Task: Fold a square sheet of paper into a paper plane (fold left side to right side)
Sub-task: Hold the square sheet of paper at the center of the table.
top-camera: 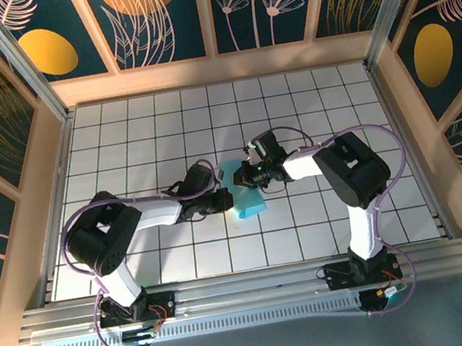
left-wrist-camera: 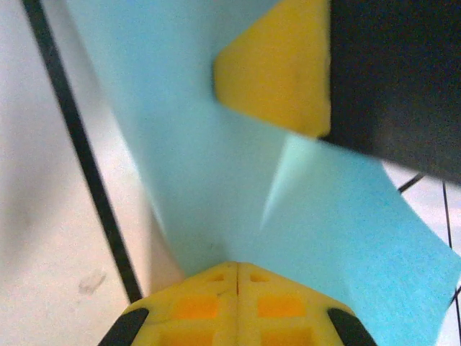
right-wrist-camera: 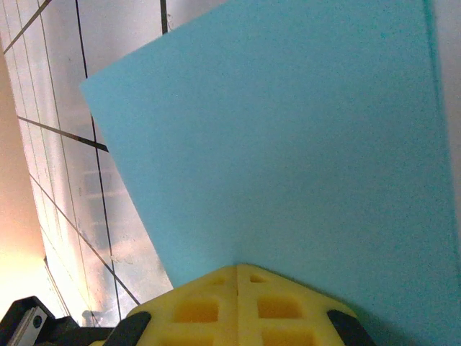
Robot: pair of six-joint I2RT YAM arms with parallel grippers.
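i think the robot is folding the left side of the square sheet of paper (top-camera: 251,203) over to the right. the left gripper (left-wrist-camera: 238,268) and the right gripper (right-wrist-camera: 238,268) are both pressing on the paper. the paper is sitting near the middle of the table (top-camera: 121,137), between them. it is looking thin, light blue and bent, with one small crease. next, the fold is needing a press down.
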